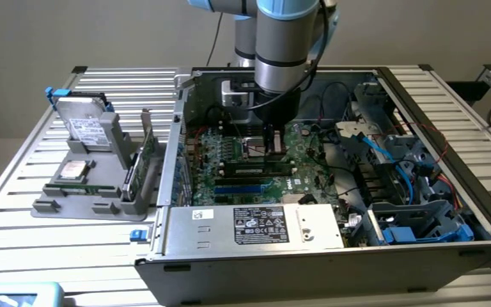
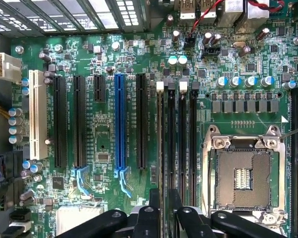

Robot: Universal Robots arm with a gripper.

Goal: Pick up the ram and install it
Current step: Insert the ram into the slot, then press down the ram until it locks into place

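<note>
Nearest the exterior camera, the open computer case [image 1: 314, 275] shows its power supply [image 1: 263, 224] with a white label. Just beyond that, a blue slot [image 1: 245, 188] lies across the motherboard [image 1: 220, 153].

Next comes the ram [image 1: 258, 169], standing on edge in a memory slot with its dark chips facing the camera. The gripper [image 1: 270, 152] hangs right over its middle. In the wrist view the ram [image 2: 162, 148] is a thin line running from the gripper [image 2: 163, 201] up to a white clip [image 2: 160, 85]. The blue slot [image 2: 120, 124] lies on one side of it and the bare processor socket [image 2: 243, 178] on the other.

The gripper is drawn in narrow about the stick, but whether it pinches it or has let go cannot be told. Above it, the arm [image 1: 284, 51] stands nearly upright. Well apart, at the exterior view's left, a grey tray [image 1: 58, 208] holds a hard drive [image 1: 84, 125].

The pick-up looks done, and the step in hand appears to be the seating. The stick is already lined up with its slot, though the pictures do not show whether it is fully home.

Finishing would call for a straight, even push down the stick's length. It would have to stay upright so both ends sink together and the clips can catch. A tilted push would likely jam one end.
</note>
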